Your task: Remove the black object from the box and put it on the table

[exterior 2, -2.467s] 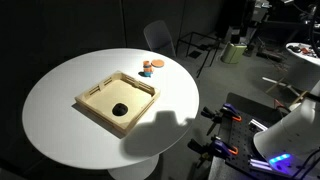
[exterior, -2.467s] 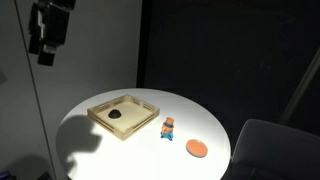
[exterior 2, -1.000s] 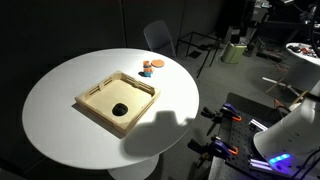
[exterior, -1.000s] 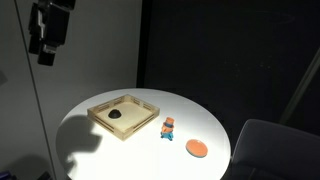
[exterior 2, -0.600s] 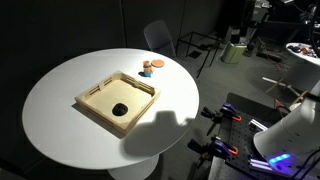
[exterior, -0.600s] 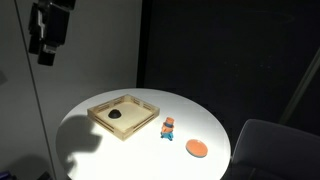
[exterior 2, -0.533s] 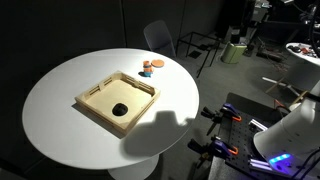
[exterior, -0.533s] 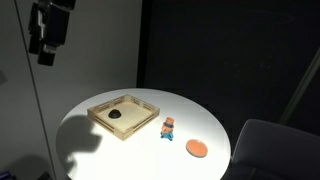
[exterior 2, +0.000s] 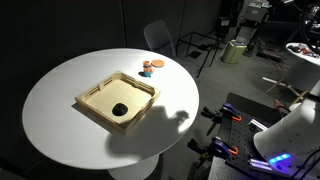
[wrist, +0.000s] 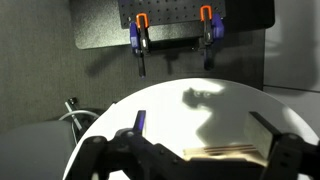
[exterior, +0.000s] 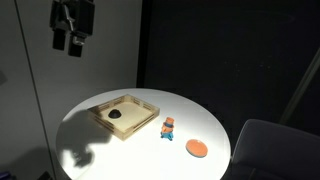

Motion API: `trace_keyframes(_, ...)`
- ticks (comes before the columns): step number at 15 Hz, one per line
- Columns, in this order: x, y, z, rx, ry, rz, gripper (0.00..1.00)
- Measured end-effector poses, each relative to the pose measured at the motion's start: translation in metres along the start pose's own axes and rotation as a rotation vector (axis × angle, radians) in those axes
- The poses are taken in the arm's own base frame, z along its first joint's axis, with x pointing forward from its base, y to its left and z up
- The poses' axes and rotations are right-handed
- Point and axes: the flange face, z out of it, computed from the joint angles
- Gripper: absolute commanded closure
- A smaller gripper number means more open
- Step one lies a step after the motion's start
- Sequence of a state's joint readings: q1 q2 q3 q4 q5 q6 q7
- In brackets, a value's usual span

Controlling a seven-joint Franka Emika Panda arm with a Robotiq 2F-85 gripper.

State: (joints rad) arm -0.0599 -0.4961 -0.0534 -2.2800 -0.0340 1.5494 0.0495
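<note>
Black object (exterior: 116,114): lies inside the box (exterior: 141,123), toward one corner.
Box: on the round white table (exterior: 150,158).
Gripper (exterior: 68,47): high above the table, jaws spread wide, holding nothing.
Orange disc (exterior: 197,148): on the table, outside the box.

Light: one strong source overhead, falling on the white table (exterior: 135,158). The top is bright to near washed-out in both exterior views, and the room around it is dim to black.
Shadows: arm shadow (exterior: 85,152), hard-edged, at the table's edge nearest the camera in an exterior view. The arm shadow (exterior 2: 165,125) lies dark across the table (exterior 2: 60,100) to its rim.
Wrist view: table (wrist: 170,125) glaring, arm shadow (wrist: 200,100) crisp. The fingers (wrist: 125,155) are dark, soft and out of focus.
Quality: all frames are low in detail.
</note>
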Motion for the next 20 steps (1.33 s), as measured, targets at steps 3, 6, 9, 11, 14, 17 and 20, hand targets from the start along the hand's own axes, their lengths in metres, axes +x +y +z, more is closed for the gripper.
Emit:
trace_keyframes(3, 0.033, -0.005, -0.017, -0.053, 0.068, -0.032, 0.0)
trace_keyframes(6, 0.067, -0.017, -0.025, -0.093, 0.104, -0.093, 0.0)
trace_keyframes(9, 0.102, -0.033, -0.022, -0.106, 0.14, -0.169, 0.0)
trace_keyframes(11, 0.122, -0.043, -0.015, -0.111, 0.157, -0.216, 0.0)
trace_keyframes(14, 0.145, -0.055, 0.002, -0.117, 0.173, -0.273, 0.0)
trace_keyframes(17, 0.155, -0.06, 0.016, -0.121, 0.153, -0.311, 0.0)
trace_keyframes(20, 0.157, -0.06, 0.016, -0.122, 0.154, -0.318, 0.0)
